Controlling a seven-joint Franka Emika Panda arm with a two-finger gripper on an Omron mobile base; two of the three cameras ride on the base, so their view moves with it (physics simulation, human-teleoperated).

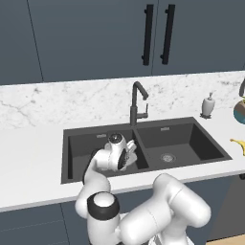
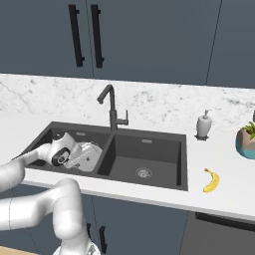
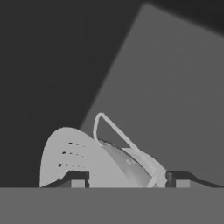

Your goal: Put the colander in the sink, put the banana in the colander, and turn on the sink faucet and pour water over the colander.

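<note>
The light-grey perforated colander [image 1: 129, 158] [image 2: 88, 155] sits tilted in the left basin of the dark double sink [image 1: 182, 120] [image 2: 149, 132]. My gripper [image 3: 127, 179] reaches down into that basin. In the hand view its two fingertips stand apart on either side of the colander [image 3: 83, 157], whose thin rim and looped side handle lie between them with a gap on each side. The yellow banana [image 1: 239, 145] [image 2: 211, 180] lies on the white counter to the right of the sink. The dark hooked faucet [image 1: 138, 103] [image 2: 111, 106] stands behind the centre divider, and no water shows.
A white soap dispenser [image 1: 207, 105] [image 2: 203, 124] stands to the right of the sink, near its back corner. A potted plant [image 2: 246, 140] sits at the far right of the counter. Dark cabinets hang above the marble backsplash. The right basin holds only its round drain [image 2: 143, 173].
</note>
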